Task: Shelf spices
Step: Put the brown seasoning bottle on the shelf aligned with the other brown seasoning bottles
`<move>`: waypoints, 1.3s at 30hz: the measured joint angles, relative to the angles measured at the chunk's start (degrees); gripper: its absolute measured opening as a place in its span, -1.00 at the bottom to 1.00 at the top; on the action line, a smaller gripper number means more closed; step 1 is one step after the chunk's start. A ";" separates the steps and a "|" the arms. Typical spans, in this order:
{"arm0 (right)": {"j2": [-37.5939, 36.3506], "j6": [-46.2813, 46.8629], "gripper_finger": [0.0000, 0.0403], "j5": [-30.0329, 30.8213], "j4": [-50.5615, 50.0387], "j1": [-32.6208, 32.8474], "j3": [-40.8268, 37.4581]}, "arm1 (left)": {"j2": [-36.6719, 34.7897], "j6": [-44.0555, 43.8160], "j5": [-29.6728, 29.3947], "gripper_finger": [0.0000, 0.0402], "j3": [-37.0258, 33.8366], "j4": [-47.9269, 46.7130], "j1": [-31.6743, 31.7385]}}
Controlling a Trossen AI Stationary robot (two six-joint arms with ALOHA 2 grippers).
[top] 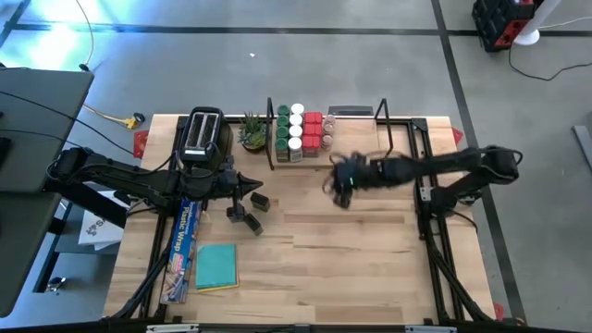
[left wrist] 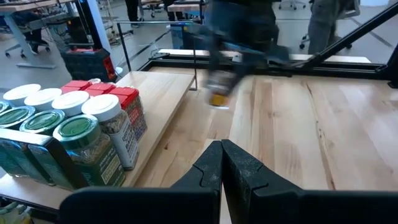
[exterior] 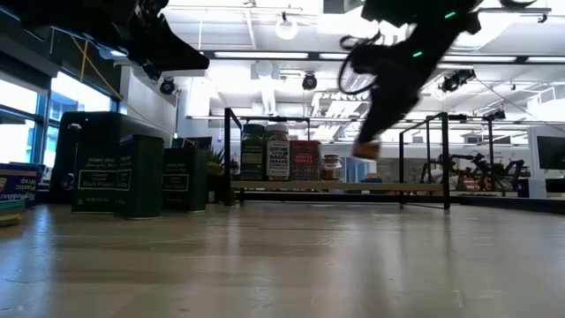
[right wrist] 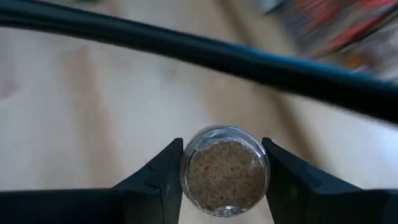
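The shelf (top: 370, 141) stands at the table's far edge, with green-lidded and white-lidded jars and red tins (top: 298, 132) grouped at its left end (exterior: 278, 152). Dark tins (top: 245, 216) stand on the table near my left gripper (left wrist: 222, 163), which hovers shut with nothing in it. My right gripper (top: 335, 190) hangs in the air in front of the shelf, shut on a tiny clear jar of brown spice (right wrist: 224, 171). It shows blurred in the low view (exterior: 366, 146). My right gripper pinches the tiny jar between its two fingers (right wrist: 163, 174), one on each side of the round glass wall (right wrist: 186, 168). The fingers slant down from the table's right. The jar is lifted clear of the table, one round end facing the wrist camera.
A black toaster (top: 202, 134) and a potted plant (top: 252, 131) stand left of the shelf. A long box (top: 185, 242) and a teal pad (top: 216, 266) lie at the near left. A black frame bar (right wrist: 186, 50) crosses ahead of my right gripper.
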 joint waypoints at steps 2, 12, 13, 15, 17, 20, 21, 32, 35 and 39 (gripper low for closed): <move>1.19 -3.79 -0.20 -1.78 1.35 -5.47 1.66 | -0.01 -0.14 0.06 -1.00 -0.02 0.00 0.00; 11.19 -10.17 -0.06 -5.77 3.13 -17.48 8.94 | -0.02 -0.96 0.13 -1.00 -0.01 0.00 -0.02; 12.01 -10.19 -0.05 -5.77 3.22 -17.82 9.45 | -0.02 -0.96 0.13 -1.00 -0.02 -0.02 -0.02; 13.19 -10.19 -0.04 -5.80 3.40 -18.34 10.03 | -0.01 -0.95 0.13 -1.00 -0.01 0.00 -0.02; 13.92 -10.19 -0.04 -5.80 3.75 -18.67 10.53 | 0.00 -0.94 0.15 -1.00 -0.02 -0.02 -0.02; 14.12 -10.21 -0.03 -5.26 4.10 -18.78 10.67 | -0.02 -0.96 0.15 -1.00 0.00 -0.02 -0.02; 14.12 -10.20 -0.03 -4.97 4.29 -18.78 10.67 | 0.00 -0.95 0.15 -1.00 -0.01 -0.04 -0.02; 14.12 -9.96 -0.02 -4.67 5.70 -18.76 10.67 | 0.00 -0.94 0.15 -1.00 -0.02 0.00 -0.02; 14.12 -9.87 0.01 -4.66 5.71 -18.76 10.67 | 0.00 -0.94 0.15 -1.00 -0.02 0.00 -0.02; 14.12 -9.75 0.12 -3.75 6.31 -18.76 10.67 | 0.00 -0.96 0.15 -1.00 -0.02 0.00 -0.02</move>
